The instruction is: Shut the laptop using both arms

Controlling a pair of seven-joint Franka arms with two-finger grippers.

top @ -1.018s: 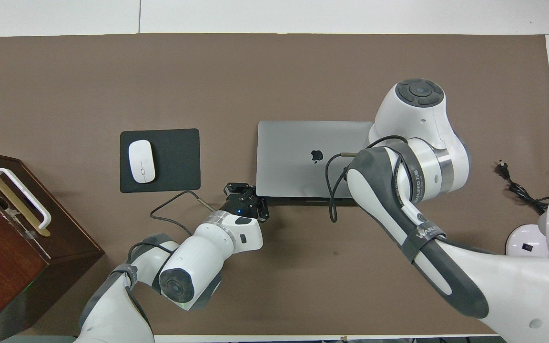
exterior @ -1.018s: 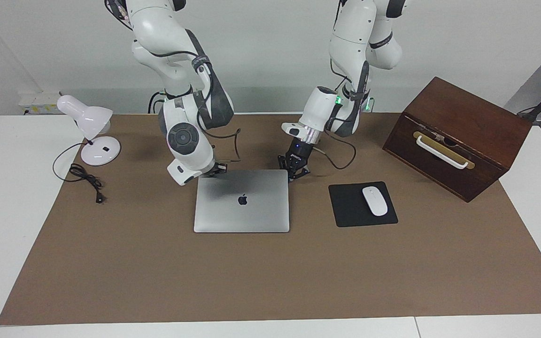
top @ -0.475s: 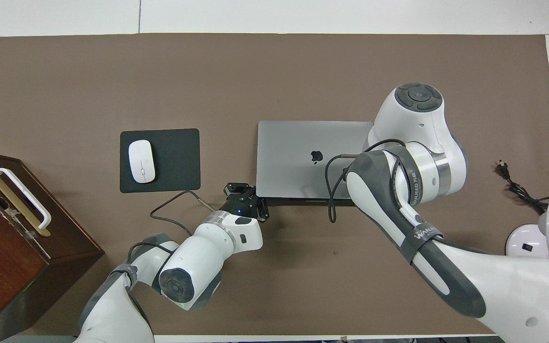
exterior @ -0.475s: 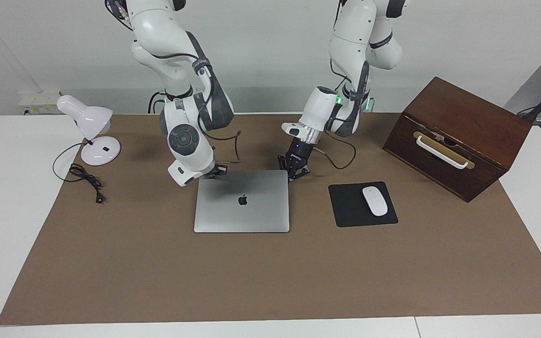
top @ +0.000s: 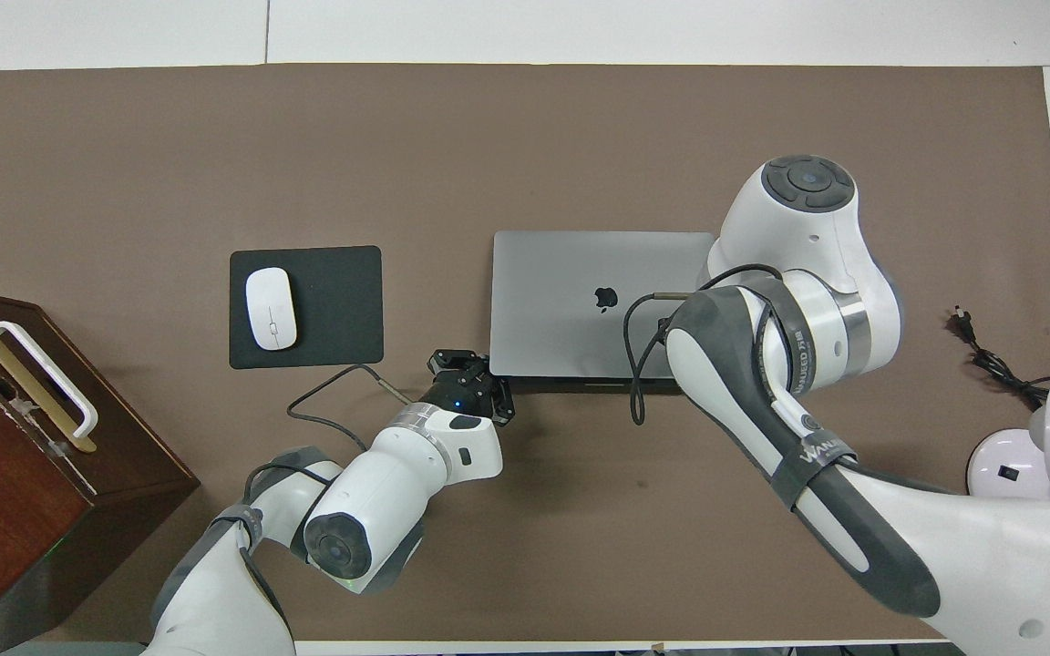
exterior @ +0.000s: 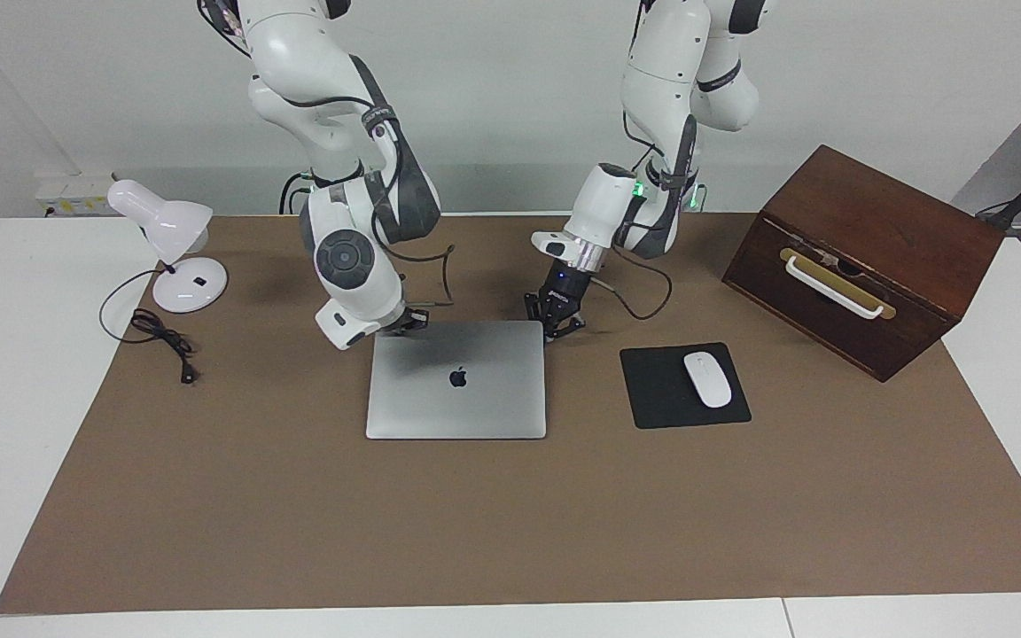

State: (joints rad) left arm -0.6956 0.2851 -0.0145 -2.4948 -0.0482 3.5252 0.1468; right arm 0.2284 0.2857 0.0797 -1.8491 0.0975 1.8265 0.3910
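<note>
Showing apple logo: shut laptop (exterior: 455, 381) lid.

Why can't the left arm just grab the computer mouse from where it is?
It probably can: the mouse lies uncovered on its black pad, with bare mat between it and the left end effector at the laptop corner.

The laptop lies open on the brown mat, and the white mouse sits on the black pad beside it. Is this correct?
Not quite. The laptop lies closed on the brown mat, lid flat with the logo up, as the facing view shows. The white mouse does sit on the black pad beside it.
</note>
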